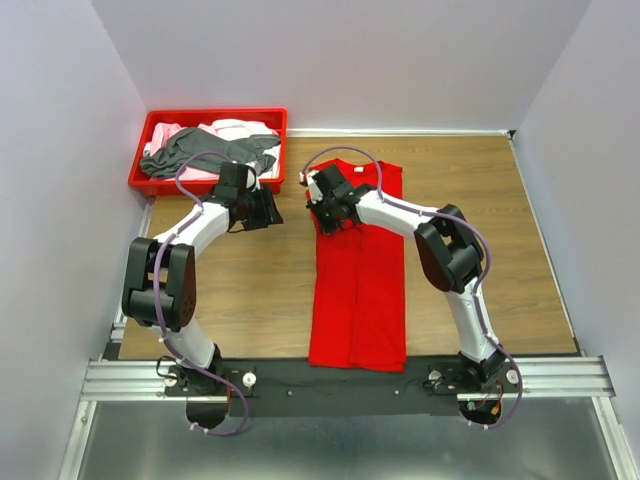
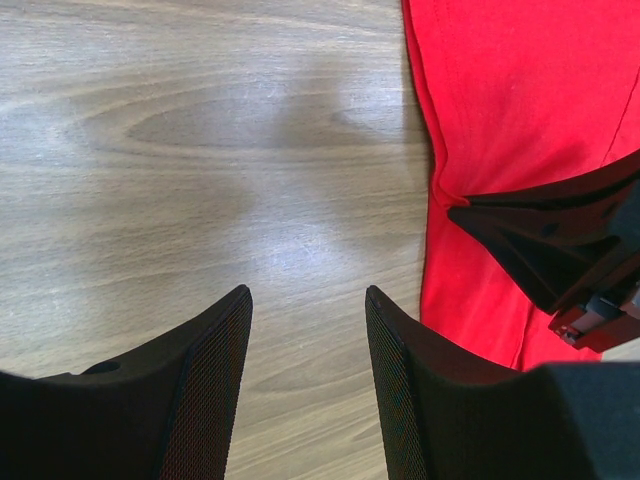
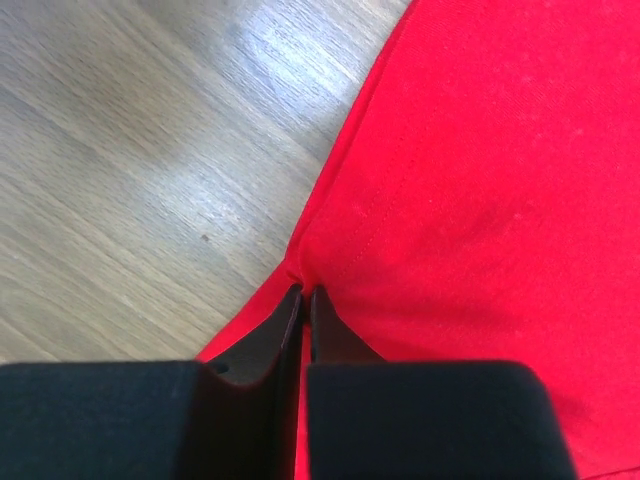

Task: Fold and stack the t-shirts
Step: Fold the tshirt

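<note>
Red cloth lies in a long strip down the middle of the wooden surface: the red t-shirt, its sides already folded inward, is stretched from the near edge towards the far edge. Its left border, at the far end, is pinched by the right end effector, whose jaws are seen drawn together on the cloth. The left end effector is held with jaws apart over bare wood just beside that same border, gripping nothing. The lengthwise fold is still being set at the left border and a crosswise fold is yet to come. For this the far end would have to be lifted and carried towards the near edge, ideally with a second grip taken by the idle arm. Open wood is left on both sides of the strip. A grey t-shirt and a pale pink t-shirt are heaped in the red tray at the far left corner, not yet folded.
</note>
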`<control>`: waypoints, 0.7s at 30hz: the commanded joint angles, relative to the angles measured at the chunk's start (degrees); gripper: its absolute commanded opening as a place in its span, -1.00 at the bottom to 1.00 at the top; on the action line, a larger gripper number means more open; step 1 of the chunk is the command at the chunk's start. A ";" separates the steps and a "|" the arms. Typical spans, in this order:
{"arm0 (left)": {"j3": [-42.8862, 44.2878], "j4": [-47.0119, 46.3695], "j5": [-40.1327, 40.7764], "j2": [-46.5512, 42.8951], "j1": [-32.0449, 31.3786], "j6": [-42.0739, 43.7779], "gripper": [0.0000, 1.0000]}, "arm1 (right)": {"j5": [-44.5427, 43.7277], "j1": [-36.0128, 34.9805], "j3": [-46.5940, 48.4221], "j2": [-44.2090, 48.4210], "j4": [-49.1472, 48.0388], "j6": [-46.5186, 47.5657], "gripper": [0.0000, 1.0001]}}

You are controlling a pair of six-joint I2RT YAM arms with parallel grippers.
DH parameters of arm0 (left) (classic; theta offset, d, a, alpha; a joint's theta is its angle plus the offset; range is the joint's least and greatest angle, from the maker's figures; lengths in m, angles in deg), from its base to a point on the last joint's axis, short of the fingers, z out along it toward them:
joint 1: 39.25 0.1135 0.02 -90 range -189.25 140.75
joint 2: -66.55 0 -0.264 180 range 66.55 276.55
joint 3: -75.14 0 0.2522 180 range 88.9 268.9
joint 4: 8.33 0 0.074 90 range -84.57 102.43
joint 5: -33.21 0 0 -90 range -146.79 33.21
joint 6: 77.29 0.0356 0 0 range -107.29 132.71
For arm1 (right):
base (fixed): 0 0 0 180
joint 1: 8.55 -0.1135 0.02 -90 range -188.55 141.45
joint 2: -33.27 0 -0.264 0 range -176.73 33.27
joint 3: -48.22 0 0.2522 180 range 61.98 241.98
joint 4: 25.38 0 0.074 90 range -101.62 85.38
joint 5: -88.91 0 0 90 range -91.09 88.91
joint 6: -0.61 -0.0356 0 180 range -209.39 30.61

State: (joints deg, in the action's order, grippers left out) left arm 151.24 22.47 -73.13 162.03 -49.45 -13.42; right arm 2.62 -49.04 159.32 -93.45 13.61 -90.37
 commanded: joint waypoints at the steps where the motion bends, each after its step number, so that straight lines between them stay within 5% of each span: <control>1: 2.08 -0.78 -1.77 0.93 0.18 0.11 0.15 | 2.27 0.41 1.27 1.91 -0.10 -2.72 -0.77; 17: 1.64 -0.95 -2.03 1.11 -0.26 0.03 0.15 | 1.39 1.38 2.86 0.07 -0.18 -4.39 -0.72; 21: 1.46 -0.95 -1.94 0.93 -0.35 0.03 0.15 | 0.25 1.73 2.50 0.76 -0.10 -5.18 -0.99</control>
State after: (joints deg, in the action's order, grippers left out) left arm 151.90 22.19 -73.99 162.36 -49.51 -13.45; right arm 3.25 -47.84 160.52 -93.43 13.68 -94.30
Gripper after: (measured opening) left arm 0.575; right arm 0.036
